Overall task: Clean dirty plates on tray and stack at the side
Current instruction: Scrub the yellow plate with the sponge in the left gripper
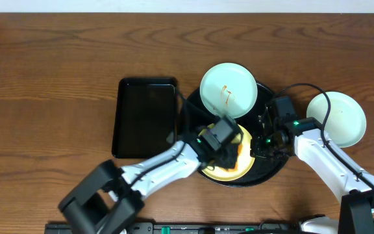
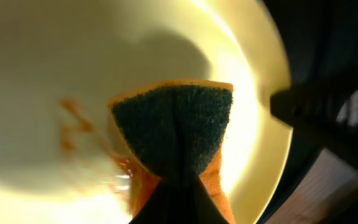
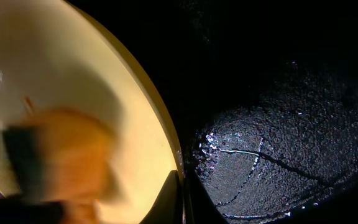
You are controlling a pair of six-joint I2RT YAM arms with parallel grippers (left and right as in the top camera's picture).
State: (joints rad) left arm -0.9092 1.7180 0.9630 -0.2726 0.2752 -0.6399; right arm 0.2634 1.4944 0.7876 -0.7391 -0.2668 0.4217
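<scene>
Three small round plates are in view: one pale yellow plate (image 2: 30, 56), one bluish-white plate (image 1: 228, 90) streaked with orange sauce, and one unmarked white plate (image 1: 339, 118). There are two black trays, one round tray (image 1: 268, 170) and one rectangular tray (image 1: 145, 117), and a single sponge (image 2: 173, 124), orange with a dark green face. Two arms reach over the one bench (image 1: 44, 65), each with one tool, making two: the left tool (image 2: 178, 202) and the right tool (image 3: 182, 196).
</scene>
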